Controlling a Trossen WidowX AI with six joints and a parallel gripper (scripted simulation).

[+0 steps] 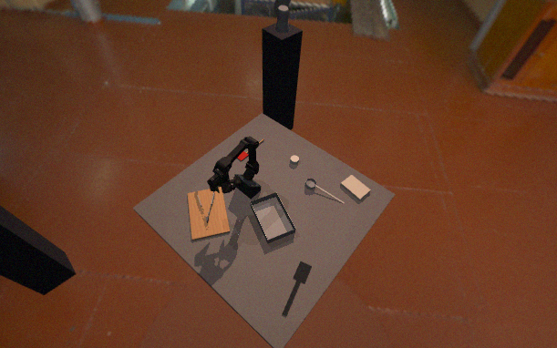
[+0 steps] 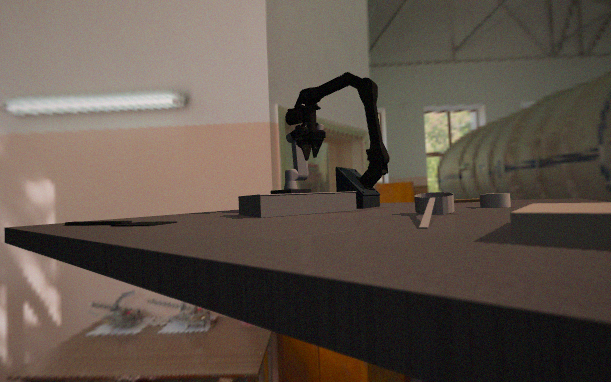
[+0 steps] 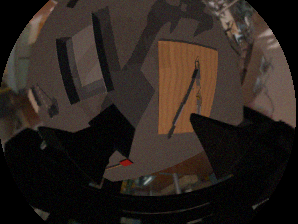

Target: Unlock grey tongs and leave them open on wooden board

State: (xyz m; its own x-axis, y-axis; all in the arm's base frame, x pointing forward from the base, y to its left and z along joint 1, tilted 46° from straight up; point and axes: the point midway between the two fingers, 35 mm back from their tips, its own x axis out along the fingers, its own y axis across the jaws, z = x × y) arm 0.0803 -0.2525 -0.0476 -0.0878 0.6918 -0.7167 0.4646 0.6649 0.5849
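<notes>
end effector (image 2: pixel 309 145): spread wide, holding nothing, raised above the board's near-arm edge | tongs (image 1: pixel 211 207): lying on the wooden board (image 1: pixel 197 223), arms spread in a narrow V | roasting tin (image 1: pixel 272 218): beside the board on the tabletop (image 1: pixel 334 228)

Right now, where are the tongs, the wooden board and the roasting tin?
tongs (image 1: pixel 211 207): top view, midway along the two spread arms.
wooden board (image 1: pixel 199 225): top view, bare wood left of the tongs.
roasting tin (image 1: pixel 288 219): top view, its right-hand rim.
</notes>
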